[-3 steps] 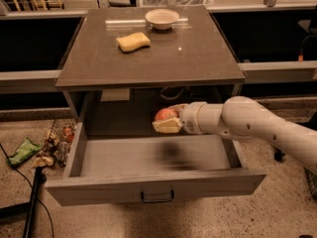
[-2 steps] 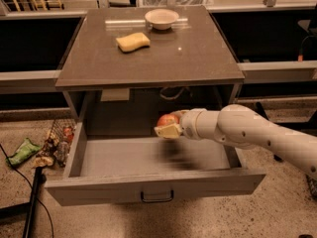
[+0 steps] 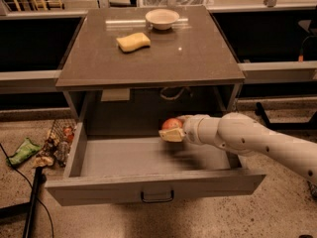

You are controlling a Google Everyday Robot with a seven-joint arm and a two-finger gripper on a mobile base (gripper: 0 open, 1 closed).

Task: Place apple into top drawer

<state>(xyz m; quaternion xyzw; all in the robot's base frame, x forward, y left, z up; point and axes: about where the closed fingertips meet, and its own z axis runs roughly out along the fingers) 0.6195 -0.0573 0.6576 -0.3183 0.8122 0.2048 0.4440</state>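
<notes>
apple over the open drawer, being let go

the gripper (image 3: 171, 133) hung inside the span of the pulled-out top drawer (image 3: 124, 157), toward its back right part, opening around the apple (image 3: 172, 123). the fruit sat between the gripper's fingers with its red crown showing just above the pale fingers (image 3: 170, 135); one finger showed under and in front of it, the other i couldn't make out. the drawer floor lay below the gripper, bare grey. whether the apple was touching the floor or hanging just above it, i couldn't tell. the drawer's front panel and its dark handle (image 3: 157, 197) were below and nearer the camera than the gripper. the arm (image 3: 247, 138) came in from the gripper's right, over the drawer's right wall.

above the gripper, on the cabinet top (image 3: 198, 58), the yellow sponge (image 3: 133, 41) and the pale bowl (image 3: 162, 18) sat well apart from it, out of play.

handling, my judgement: the apple looked firm, light, smooth and a bit shiny, so likely to slip or roll. a grip across its widest middle seemed safest. being round, it would probably roll on the flat floor if released from a height, and could bruise. i judged it best lowered near the floor before opening.
</notes>
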